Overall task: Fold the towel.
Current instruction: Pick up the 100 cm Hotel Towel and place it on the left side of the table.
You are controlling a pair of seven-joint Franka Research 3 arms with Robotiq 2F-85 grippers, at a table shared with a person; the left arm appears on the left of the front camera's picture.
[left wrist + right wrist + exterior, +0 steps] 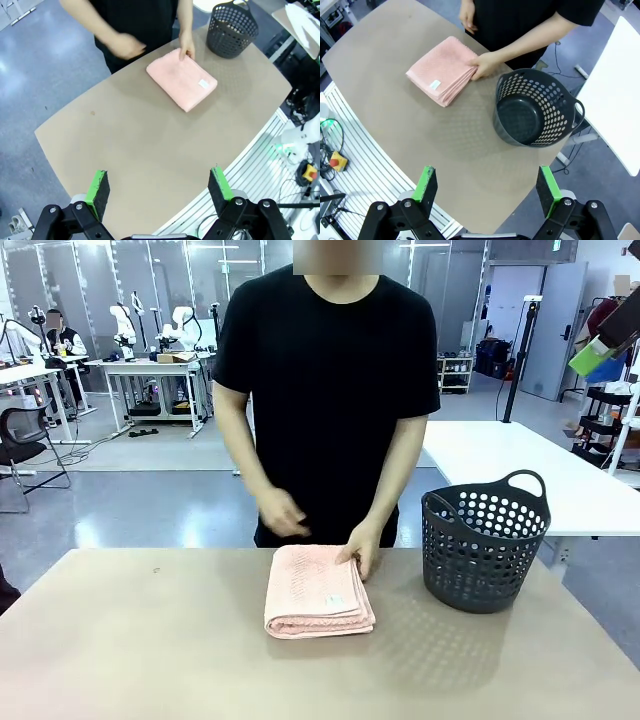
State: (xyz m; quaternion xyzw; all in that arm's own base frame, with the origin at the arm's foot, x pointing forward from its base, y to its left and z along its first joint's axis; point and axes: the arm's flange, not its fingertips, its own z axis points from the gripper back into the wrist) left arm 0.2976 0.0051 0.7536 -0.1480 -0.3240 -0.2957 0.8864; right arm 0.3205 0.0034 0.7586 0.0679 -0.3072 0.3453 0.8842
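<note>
Hovering high above the near edge of the table (130, 660), the left gripper (159, 192) has its green pads spread wide with nothing between them, and the right gripper (489, 191) hangs the same way, jaws parted and empty. Further out, the towel (318, 590) lies folded into a neat pink stack at the middle of the table, white label (335, 600) facing up. Just beside it sits the dark perforated basket (485, 545), empty inside. At the far side, one of the person's hands (362, 552) rests on the towel's far corner, the other hand (282, 512) lifted clear and blurred.
</note>
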